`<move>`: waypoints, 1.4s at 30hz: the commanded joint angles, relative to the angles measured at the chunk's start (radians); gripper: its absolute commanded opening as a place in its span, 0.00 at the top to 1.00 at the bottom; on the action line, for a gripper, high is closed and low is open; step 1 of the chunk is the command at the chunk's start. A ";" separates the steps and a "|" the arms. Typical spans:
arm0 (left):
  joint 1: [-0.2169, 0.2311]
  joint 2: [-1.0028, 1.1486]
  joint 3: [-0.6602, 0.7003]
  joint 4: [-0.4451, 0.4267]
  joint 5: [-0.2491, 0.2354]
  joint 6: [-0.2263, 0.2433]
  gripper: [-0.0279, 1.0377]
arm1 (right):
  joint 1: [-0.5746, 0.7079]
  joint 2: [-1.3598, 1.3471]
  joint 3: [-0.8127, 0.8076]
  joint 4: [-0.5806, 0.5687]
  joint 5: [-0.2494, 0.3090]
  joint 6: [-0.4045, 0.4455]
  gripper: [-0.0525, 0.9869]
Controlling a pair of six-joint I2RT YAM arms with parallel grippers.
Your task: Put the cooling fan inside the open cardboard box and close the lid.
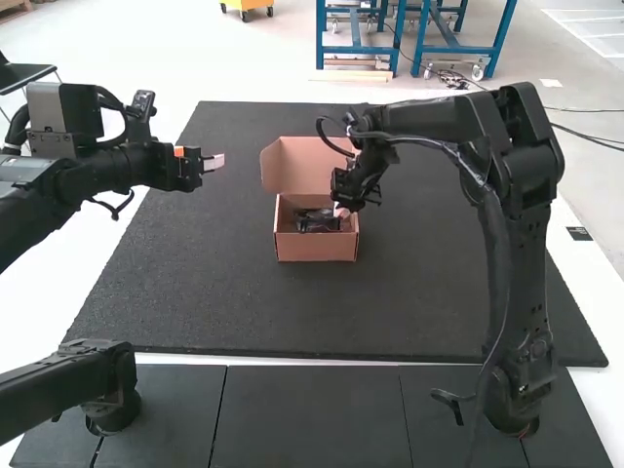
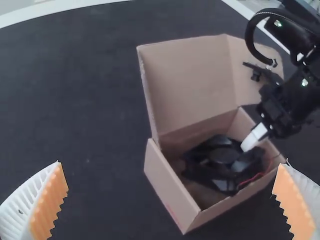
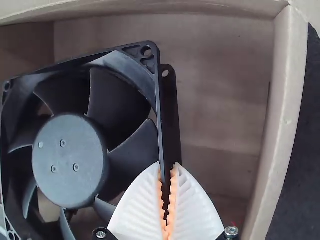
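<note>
Item: cooling fan [image 3: 75,150], black, square frame, down inside the cardboard box [image 1: 315,244], which sits near the middle of a black mat [image 1: 195,273]. The fan is tilted; whether it rests on the box floor cannot be told. Holder: right gripper [image 3: 167,170], white ribbed fingers pressed together on one edge of the fan's frame, reaching in over the box's right wall. Left gripper [image 1: 210,162]: fingers spread wide, nothing in them, hanging above the mat well to the left of the box and facing it. Lid [image 1: 297,164]: standing upright at the back edge, not yet folded down. Likely hazards: let go at this tilt, the fan may lean on a wall and poke above the rim, keeping the lid from shutting; a thin red wire [image 2: 252,178] on the fan might snag on the fingers as they lift out; a push on the lid may slide the light box. Obstruction: the right arm lies in the lid's path.
</note>
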 commanded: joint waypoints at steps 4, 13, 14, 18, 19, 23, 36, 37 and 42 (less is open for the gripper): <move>-0.008 -0.023 0.025 0.012 0.001 -0.007 0.06 | 0.002 -0.008 0.047 0.003 0.008 -0.010 0.97; -0.008 -0.021 0.023 0.012 0.001 -0.007 0.06 | 0.002 0.002 0.055 0.023 0.006 -0.007 0.97; -0.006 -0.023 0.023 0.012 0.001 -0.007 0.06 | 0.002 0.004 0.059 0.023 0.006 -0.007 0.97; -0.008 -0.023 0.025 0.012 0.001 -0.007 0.06 | 0.002 0.013 0.079 0.023 0.008 -0.004 0.97; -0.006 -0.023 0.025 0.012 0.001 -0.007 0.06 | 0.002 0.015 0.084 0.023 0.008 -0.006 0.97; -0.008 -0.023 0.025 0.012 0.001 -0.007 0.07 | 0.002 0.019 0.088 0.023 0.008 -0.006 0.97; -0.008 -0.026 0.026 0.012 0.003 -0.007 0.06 | 0.011 0.022 0.092 0.021 0.006 -0.009 0.52; -0.008 -0.027 0.026 0.012 0.003 -0.007 0.06 | 0.012 0.022 0.092 0.021 0.006 -0.012 0.46; -0.008 -0.030 0.023 0.008 0.001 -0.007 0.06 | 0.016 0.022 0.107 0.017 0.014 -0.024 0.24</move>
